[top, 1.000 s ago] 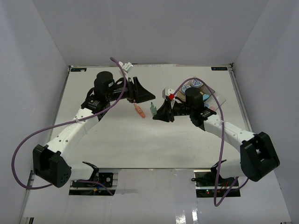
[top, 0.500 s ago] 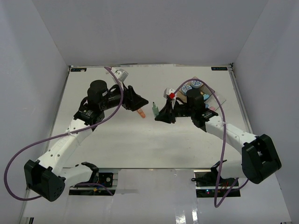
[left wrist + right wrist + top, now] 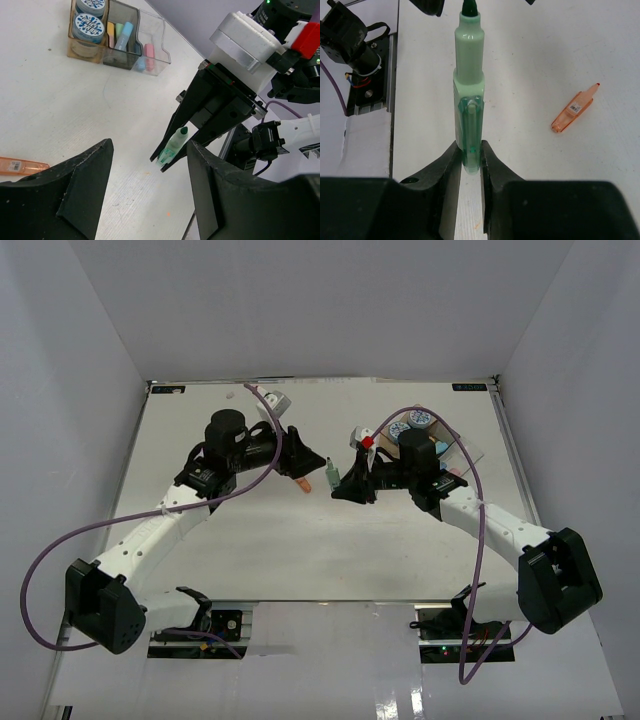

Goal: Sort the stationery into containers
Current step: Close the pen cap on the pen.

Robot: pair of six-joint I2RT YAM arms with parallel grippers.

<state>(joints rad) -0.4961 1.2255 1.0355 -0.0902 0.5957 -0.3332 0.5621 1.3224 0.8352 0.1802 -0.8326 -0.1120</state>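
Note:
My right gripper (image 3: pixel 470 150) is shut on the lower end of a pale green piece of stationery (image 3: pixel 469 100), which it holds above the table with the dark tip pointing away from it. The left wrist view shows that green piece (image 3: pixel 172 147) just beyond my open left gripper (image 3: pixel 150 145), in line with the gap. From above, the left gripper (image 3: pixel 315 462) and the right gripper (image 3: pixel 338 485) face each other closely. An orange piece (image 3: pixel 300 483) lies flat on the table below them. The containers (image 3: pixel 150 50) hold two blue-and-white rolls (image 3: pixel 89 27) and yellow, blue and pink pieces.
The containers (image 3: pixel 470 452) stand at the back right, behind the right arm. Purple cables loop off both arms. White walls enclose the table on three sides. The orange piece (image 3: pixel 573 108) lies left of the held green one.
My left gripper has shifted down, and its jaws have narrowed a little. The right gripper has barely moved, still holding the green piece.

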